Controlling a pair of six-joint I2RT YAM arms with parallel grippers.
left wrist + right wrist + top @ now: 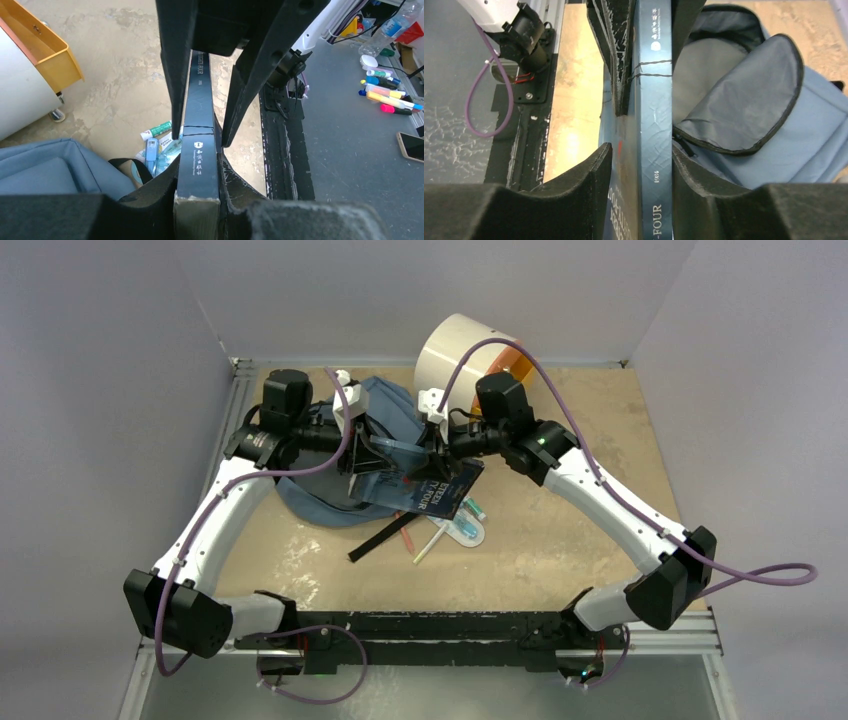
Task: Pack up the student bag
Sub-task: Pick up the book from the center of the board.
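My work surface (pixel 600 500) is a scuffed tan board. The student bag (pixel 320 502) lies slumped on it toward the far left. Just right of the bag rests a clear pack with a blue item in it; at the back, also right of the bag, lies a cream cylindrical cabinet (pixel 455 355).

Pale lilac walls (pixel 110 360) enclose a scuffed tan tabletop (pixel 560 540).

My slate-blue student bag (pixel 330 502) lies slumped on the tabletop (pixel 560 550), flap open, grey lining showing.
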